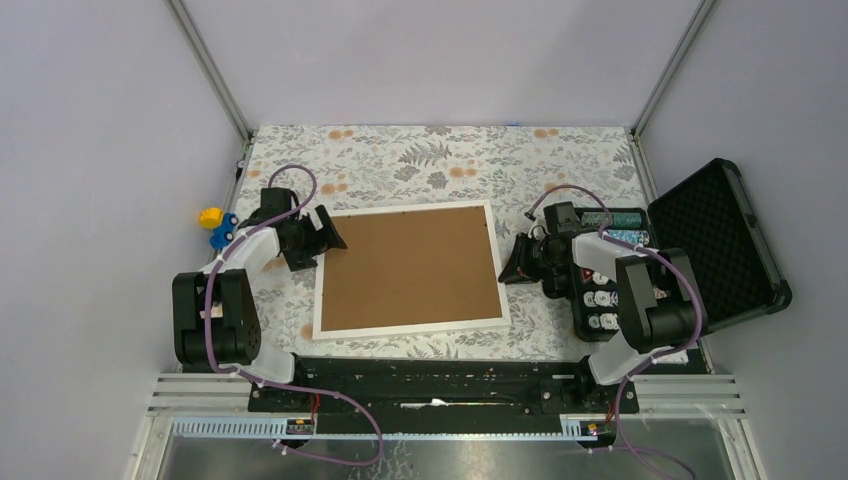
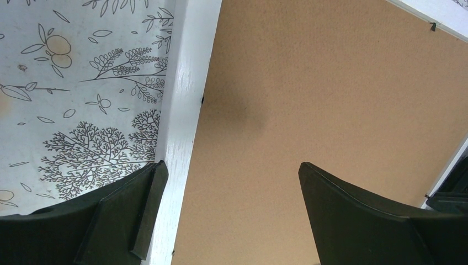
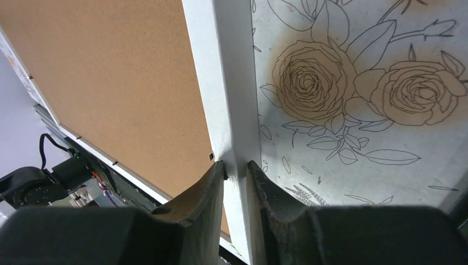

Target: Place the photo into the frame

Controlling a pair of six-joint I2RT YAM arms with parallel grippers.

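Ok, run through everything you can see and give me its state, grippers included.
the frame: lying back side up.
backing board: seated in the frame.
left gripper: open, straddling the frame's left rail.
right gripper: shut on the frame's right rail.
black case: open, lid laid back.
the photo: not visible.

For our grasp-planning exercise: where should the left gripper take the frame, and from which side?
Its left rail, from the left: the frame lies flat, so only that thin edge fits the open left gripper, mirroring the right gripper.
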